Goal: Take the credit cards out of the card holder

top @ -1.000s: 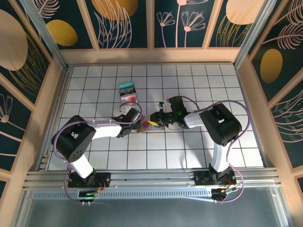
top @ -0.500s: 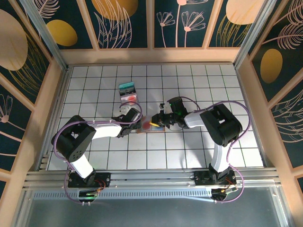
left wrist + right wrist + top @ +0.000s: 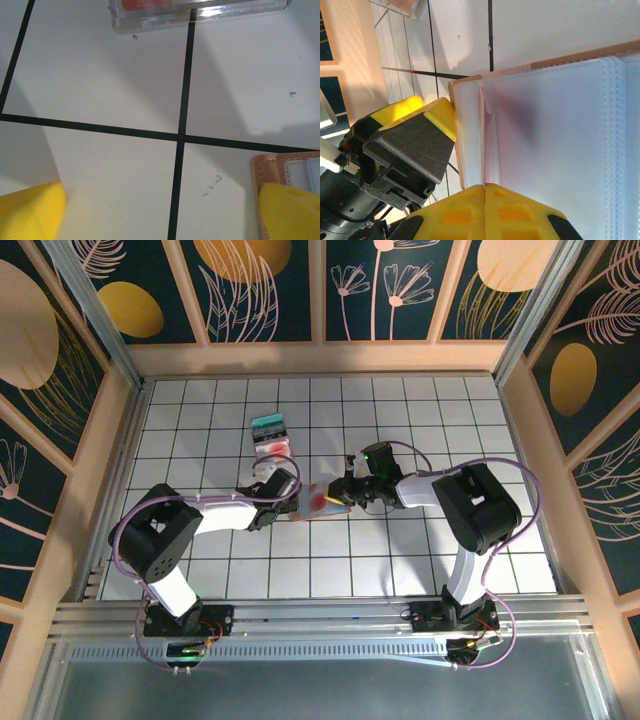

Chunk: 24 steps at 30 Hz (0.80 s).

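Observation:
The card holder (image 3: 560, 125) lies open on the white tiles, its greyish-blue pockets up and its tan rim (image 3: 262, 167) showing. A thin pinkish credit card (image 3: 482, 135) stands edge-up out of a pocket, and my right gripper (image 3: 485, 186) is shut on it. From above, that card (image 3: 321, 497) looks whitish with a red spot, just left of the right gripper (image 3: 339, 497). My left gripper (image 3: 160, 217) is open, one yellow fingertip (image 3: 442, 117) resting on the holder's left corner. Three more credit cards lie on the table farther back, a teal one (image 3: 268, 424), a dark one and a red-and-white one (image 3: 272, 446).
The red-and-white card (image 3: 200, 7) lies just ahead of the left gripper. Wooden walls (image 3: 520, 420) ring the tiled table (image 3: 420, 570). Both arms meet at the middle, with bare tiles to the front and right.
The right gripper's fingers have shut on the card and drawn back to the right. The left arm has stayed in place.

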{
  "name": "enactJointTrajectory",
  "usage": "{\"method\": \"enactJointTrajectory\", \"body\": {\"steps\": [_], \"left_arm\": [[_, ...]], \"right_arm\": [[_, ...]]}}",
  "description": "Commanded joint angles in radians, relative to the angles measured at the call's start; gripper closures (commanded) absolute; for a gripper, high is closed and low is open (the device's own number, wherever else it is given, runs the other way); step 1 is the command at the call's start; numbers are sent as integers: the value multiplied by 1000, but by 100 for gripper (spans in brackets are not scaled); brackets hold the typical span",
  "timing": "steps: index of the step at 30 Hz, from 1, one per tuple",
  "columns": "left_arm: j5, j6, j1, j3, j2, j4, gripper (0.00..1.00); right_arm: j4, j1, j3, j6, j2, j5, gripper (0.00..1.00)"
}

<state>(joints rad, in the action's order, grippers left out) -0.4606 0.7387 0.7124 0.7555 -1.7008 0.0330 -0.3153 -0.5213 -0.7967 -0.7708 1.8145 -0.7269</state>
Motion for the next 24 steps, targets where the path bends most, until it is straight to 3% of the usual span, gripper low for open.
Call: {"method": "enactJointTrajectory", "body": {"steps": [1,5,12,24], "left_arm": [[10,-5,1,-28,-34,100,1],[15,-10,0,-28,-34,98,1],[31,-36,1,-21,-25,84,1],[64,-43,1,-4,-48,62,1]], "right_arm": [[27,6,-16,24,-28,21,94],[17,4,-17,18,-23,16,91],[6,-2,-19,15,-10,9,78],[-14,-20,-48,7,32,-6,80]]}}
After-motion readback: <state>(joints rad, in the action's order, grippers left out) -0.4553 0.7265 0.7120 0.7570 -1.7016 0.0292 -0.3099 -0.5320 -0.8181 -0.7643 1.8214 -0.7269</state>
